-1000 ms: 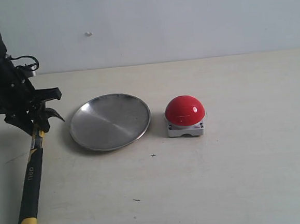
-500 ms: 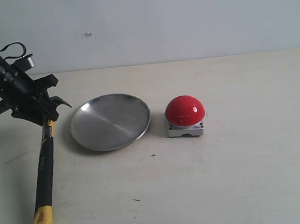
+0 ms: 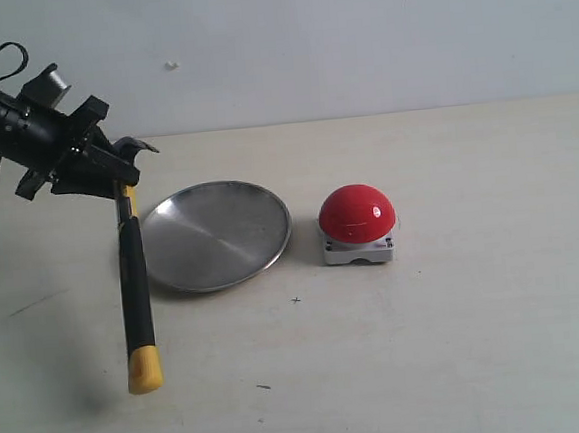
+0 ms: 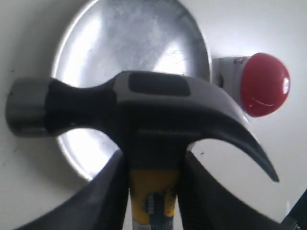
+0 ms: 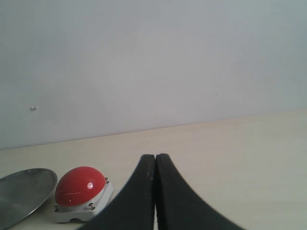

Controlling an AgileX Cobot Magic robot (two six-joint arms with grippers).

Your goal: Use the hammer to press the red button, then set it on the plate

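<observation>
My left gripper (image 3: 118,180) is shut on the hammer (image 3: 135,289) just below its dark head, holding it up off the table. The black handle hangs down, its yellow end near the table at the left of the plate (image 3: 216,234). In the left wrist view the hammer (image 4: 144,105) head lies across the silver plate (image 4: 139,38), with the fingers (image 4: 108,191) pressed on the yellow neck. The red button (image 3: 357,214) stands right of the plate; the same red button (image 4: 264,84) shows past the claw. My right gripper (image 5: 155,160) is shut and empty, out of the exterior view, with the red button (image 5: 79,187) ahead.
The plate (image 5: 21,191) edge shows beside the button in the right wrist view. A pale wall (image 3: 306,45) rises behind the table. Bare beige tabletop (image 3: 496,290) stretches to the right of the button and along the front.
The left arm has lifted the hammer off the table and swung it rightward toward the plate; the handle now hangs nearly straight down. The right gripper has stayed shut.
</observation>
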